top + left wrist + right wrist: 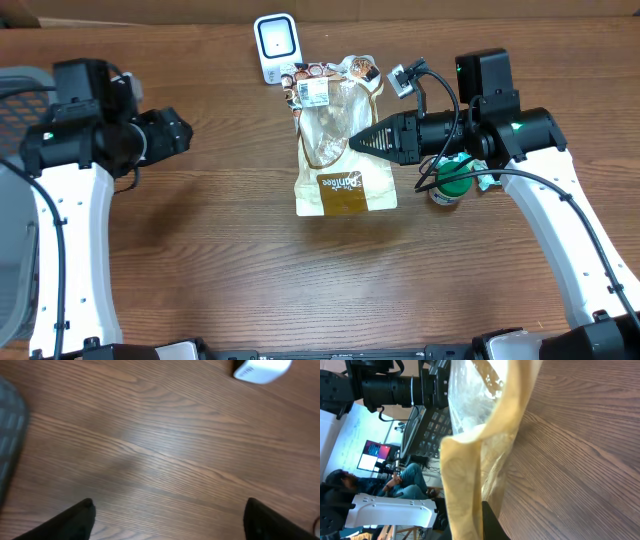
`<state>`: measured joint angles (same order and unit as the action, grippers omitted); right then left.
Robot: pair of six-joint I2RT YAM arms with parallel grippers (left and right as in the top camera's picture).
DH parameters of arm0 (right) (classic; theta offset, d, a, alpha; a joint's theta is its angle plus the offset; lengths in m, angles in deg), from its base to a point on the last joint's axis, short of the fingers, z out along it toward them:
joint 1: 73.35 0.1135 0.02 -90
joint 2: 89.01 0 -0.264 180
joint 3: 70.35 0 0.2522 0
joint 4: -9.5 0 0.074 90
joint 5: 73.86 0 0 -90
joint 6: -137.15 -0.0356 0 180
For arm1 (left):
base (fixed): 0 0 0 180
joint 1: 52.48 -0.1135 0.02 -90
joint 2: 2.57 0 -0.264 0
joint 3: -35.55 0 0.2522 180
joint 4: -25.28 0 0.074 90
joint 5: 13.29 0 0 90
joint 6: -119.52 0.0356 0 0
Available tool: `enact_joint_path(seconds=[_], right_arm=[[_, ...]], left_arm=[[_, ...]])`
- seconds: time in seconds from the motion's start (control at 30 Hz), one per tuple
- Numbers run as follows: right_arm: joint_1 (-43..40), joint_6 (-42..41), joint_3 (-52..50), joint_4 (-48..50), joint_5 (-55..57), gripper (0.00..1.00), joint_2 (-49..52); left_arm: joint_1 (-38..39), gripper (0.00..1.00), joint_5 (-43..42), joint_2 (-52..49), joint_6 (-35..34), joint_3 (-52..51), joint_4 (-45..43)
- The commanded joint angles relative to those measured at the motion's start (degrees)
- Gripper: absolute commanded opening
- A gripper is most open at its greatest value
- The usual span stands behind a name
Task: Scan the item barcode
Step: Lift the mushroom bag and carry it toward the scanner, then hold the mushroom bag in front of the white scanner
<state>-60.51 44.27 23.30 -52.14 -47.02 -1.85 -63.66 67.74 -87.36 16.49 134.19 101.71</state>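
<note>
Counts two arms over one wooden tabletop [200,250]. Finds the left arm [75,140] standing by the left edge, elbow bent, forearm level and aimed toward the middle. Sees its jaws wide apart and empty above bare wood, well apart from every object. Finds the right arm [565,230] rising from the near right corner, bent the same way, forearm level and aimed left. Sees its jaws together, clamped on the right-hand edge of the bag [340,140], with the bag held up off the wood in the right wrist view.

Counts one grey basket [12,200] at the left edge, one bag, one white scanner [275,45] and one small green container [450,185].

Places the bag in the air above mid-tabletop, nearer the far edge, with its long axis running from far edge to near edge. Notes the brown printed end toward the near edge. Notes the crumpled end, with a white label [312,93], toward the far edge and just beside the scanner. Places the scanner at the far edge, left of that crumpled end. Places the container under the right forearm, right of the bag.
</note>
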Motion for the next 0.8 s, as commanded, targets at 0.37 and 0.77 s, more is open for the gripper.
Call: enact_joint_path(seconds=[0.37,0.77], right_arm=[[4.83,-6.29,11.10,-2.95,36.26,0.04,1.70],[14.03,7.50,32.24,6.64,72.37,0.04,22.01]], left_arm=[[-1.18,1.00,2.12,-0.70,0.63,-0.02,-0.09],[-1.18,1.00,2.12,-0.70,0.63,-0.02,-0.09]])
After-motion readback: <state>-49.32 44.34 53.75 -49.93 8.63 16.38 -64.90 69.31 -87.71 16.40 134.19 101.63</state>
